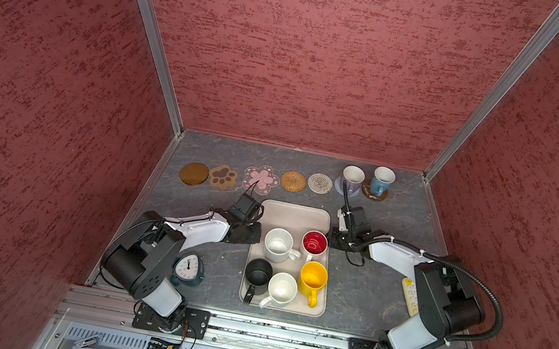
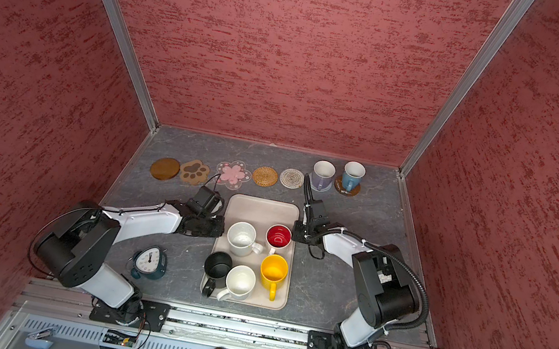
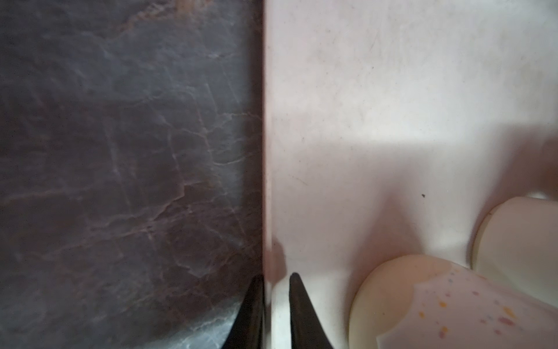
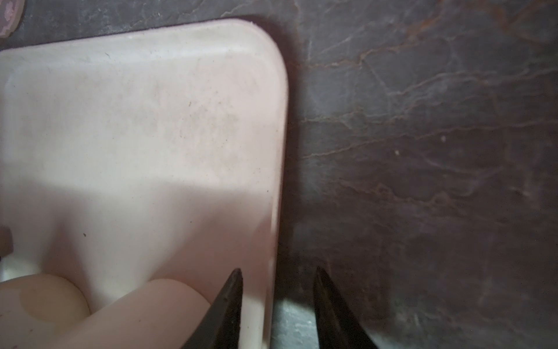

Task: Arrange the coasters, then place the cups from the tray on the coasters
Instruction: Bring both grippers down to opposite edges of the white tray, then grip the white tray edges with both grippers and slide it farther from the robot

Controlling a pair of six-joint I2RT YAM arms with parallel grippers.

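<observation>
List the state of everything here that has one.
Tray, flat, far end bare.
Speckled white cup, upright on tray.
Red-lined cup, upright on tray.
Black cup, upright on tray.
Plain white cup, upright on tray.
Yellow cup, upright on tray.
Lavender cup, upright on grey coaster.
Blue cup, upright on brown coaster.
Other five coasters, bare.
Left gripper, narrow around tray rim, grip unclear.
Right gripper, open around tray rim.

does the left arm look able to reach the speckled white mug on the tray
Probably yes: the speckled white mug stands just beside the left tool, nothing between them, though its jaws straddle the tray rim.
</observation>
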